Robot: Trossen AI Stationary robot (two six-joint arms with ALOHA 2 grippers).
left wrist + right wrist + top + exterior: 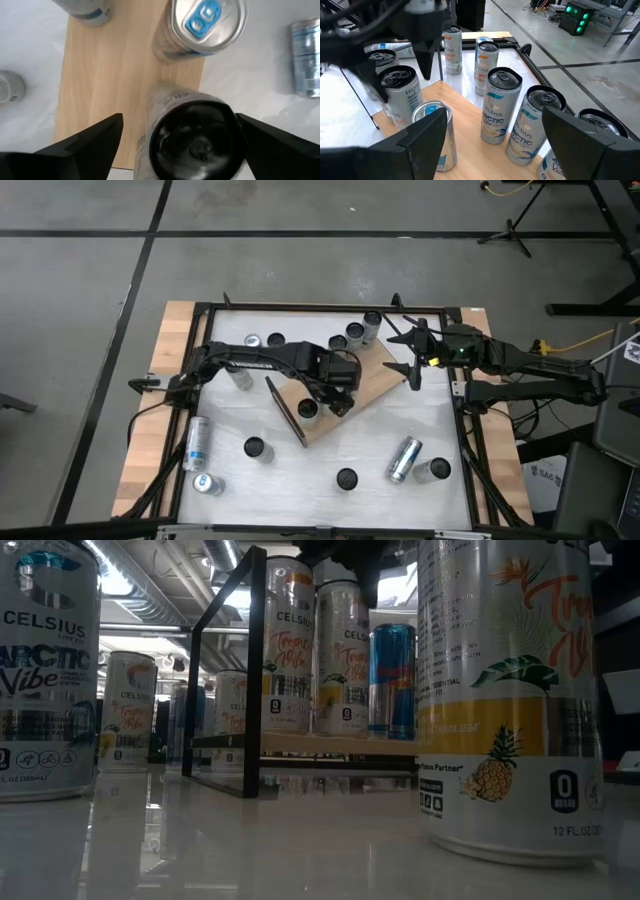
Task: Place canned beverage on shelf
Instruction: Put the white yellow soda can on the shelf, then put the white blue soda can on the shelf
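The shelf (pixel 365 385) is a light-brown board lying slantwise mid-table, with a dark panel (pixel 285 412) at one short end. A silver canned beverage (pixel 192 140) with a dark top stands upright on it near the board's edge, also seen in the high view (pixel 308 409). My left gripper (pixel 175 135) hangs open just above this can, pointing steeply down. One finger (pixel 90 145) stands slightly clear of it; the other finger (pixel 270 142) is close beside it. A blue-tabbed can (pixel 205 25) stands on the board next to it. My right gripper (pixel 490 145) waits open at the table's right side.
Several upright cans (pixel 355 332) line the far edge of the shelf. More cans stand on the white table (pixel 255 447), and two lie on their sides (pixel 404 458), (pixel 197 442). A black frame (pixel 300 308) rims the table.
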